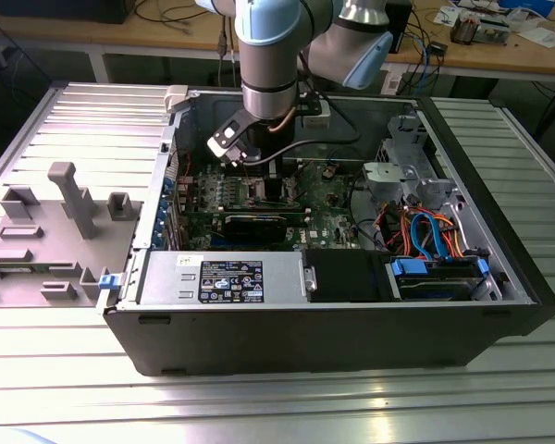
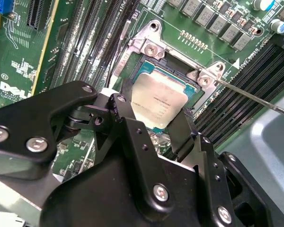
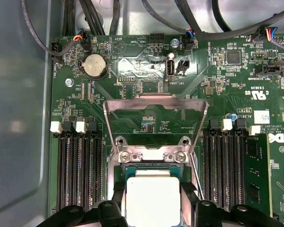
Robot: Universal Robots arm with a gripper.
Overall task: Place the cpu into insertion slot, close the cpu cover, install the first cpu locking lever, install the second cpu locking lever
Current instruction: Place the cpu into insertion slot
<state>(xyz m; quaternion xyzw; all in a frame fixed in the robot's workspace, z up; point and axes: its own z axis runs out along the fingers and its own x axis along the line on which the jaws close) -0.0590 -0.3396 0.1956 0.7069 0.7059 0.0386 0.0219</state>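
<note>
The cpu (image 3: 154, 198), a small silver-grey square, lies level in the insertion slot (image 3: 154, 175) on the green motherboard. In both wrist views my gripper (image 3: 154, 204) straddles it, black fingers (image 2: 128, 97) pressed against two opposite edges of the cpu (image 2: 158, 101). The cpu cover (image 3: 156, 101), a thin silvery frame, stands swung up and open beyond the slot. A thin wire locking lever (image 2: 255, 97) sticks out unlatched from one side of the socket, and another lever (image 2: 124, 33) lies by the other side. In the exterior view the gripper (image 1: 259, 176) reaches down into the open computer case (image 1: 333, 328).
Black memory slots (image 3: 78, 170) flank the socket on both sides. A coin battery (image 3: 94, 66) and cable plugs sit beyond the cover. The labelled power supply box (image 1: 222, 277) and a drive bay with orange and blue cables (image 1: 435, 240) line the case's near side. A grey fixture (image 1: 65, 199) stands outside.
</note>
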